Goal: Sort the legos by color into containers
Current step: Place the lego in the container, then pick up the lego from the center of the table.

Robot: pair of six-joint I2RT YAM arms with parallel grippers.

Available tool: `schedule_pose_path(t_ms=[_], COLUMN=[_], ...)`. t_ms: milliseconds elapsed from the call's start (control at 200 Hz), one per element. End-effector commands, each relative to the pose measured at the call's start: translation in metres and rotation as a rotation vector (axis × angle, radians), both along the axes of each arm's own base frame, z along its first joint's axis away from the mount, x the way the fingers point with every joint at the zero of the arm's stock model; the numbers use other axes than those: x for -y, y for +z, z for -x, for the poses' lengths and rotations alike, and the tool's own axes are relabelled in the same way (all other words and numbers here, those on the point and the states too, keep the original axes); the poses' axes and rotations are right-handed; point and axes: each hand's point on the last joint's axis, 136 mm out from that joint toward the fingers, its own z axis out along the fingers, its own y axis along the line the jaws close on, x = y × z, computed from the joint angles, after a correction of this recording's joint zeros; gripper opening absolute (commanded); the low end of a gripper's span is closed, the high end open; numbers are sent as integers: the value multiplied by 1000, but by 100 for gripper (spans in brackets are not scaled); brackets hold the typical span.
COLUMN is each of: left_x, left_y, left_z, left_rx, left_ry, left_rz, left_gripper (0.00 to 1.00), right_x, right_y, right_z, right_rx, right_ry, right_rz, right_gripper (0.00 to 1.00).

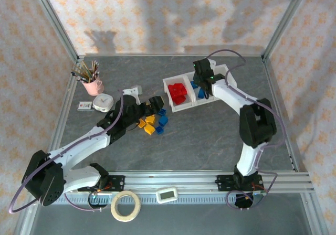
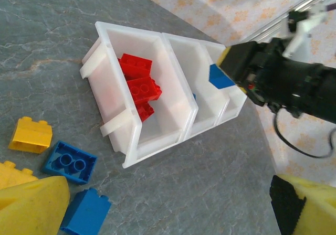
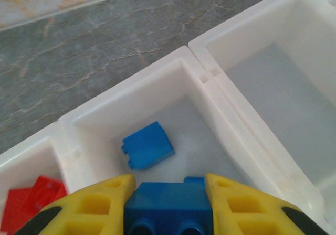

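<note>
The grey table (image 1: pixel 220 140) carries the containers (image 1: pixel 167 82), a row of three joined white bins at about 1 o'clock from its centre. The right gripper (image 1: pixel 202 89) hangs over the middle bin, its jaws closed tight on a blue brick (image 3: pixel 168 206). The left gripper (image 1: pixel 152 105) sits at 8 o'clock from the bins with its yellow fingers (image 2: pixel 31 203) spread wide and nothing between them. Red legos (image 1: pixel 177 92) fill the left bin. Loose yellow and blue legos (image 1: pixel 152 124) lie on the table at 6 o'clock from the left gripper. A second blue brick (image 3: pixel 148 146) rests on the middle bin's floor, at 8 o'clock from the held one.
</note>
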Motion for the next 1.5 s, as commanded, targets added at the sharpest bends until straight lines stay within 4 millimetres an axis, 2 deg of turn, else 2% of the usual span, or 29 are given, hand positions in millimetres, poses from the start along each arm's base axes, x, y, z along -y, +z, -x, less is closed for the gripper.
schedule_pose_path(t_ms=[0,80,165,255,335,440,571,731,1066,1261,1496], left_x=[8,8,8,7,7,5,2,-5,-30,-50,-70], left_y=[24,25,25,27,29,32,34,36,32,25,9], left_z=[-8,-10,-11,-11,-12,-12,-10,-5,16,30,45], left_rx=[64,67,69,73,76,87,93,100,99,89,73], left_ry=[-9,-6,-5,-4,-1,5,17,33,90,144,209], left_rz=[30,29,26,18,16,17,11,9,-9,-25,-21], left_gripper=[99,99,99,99,99,99,99,99,99,99,99], right_x=[15,17,18,16,14,10,5,-14,-65,-94,-148], right_y=[-6,-18,-20,-8,5,21,40,46,21,5,-20], right_z=[-18,-28,-33,-34,-30,-19,2,39,120,144,169], right_rx=[-3,-24,-31,-8,17,48,80,87,20,2,-18], right_ry=[-40,-40,-41,-33,-19,7,42,120,264,310,368], right_rz=[48,42,60,47,21,-13,-54,-100,-125,-135,-191], right_gripper=[18,21,30,43,49,57,60,65,69,75,80])
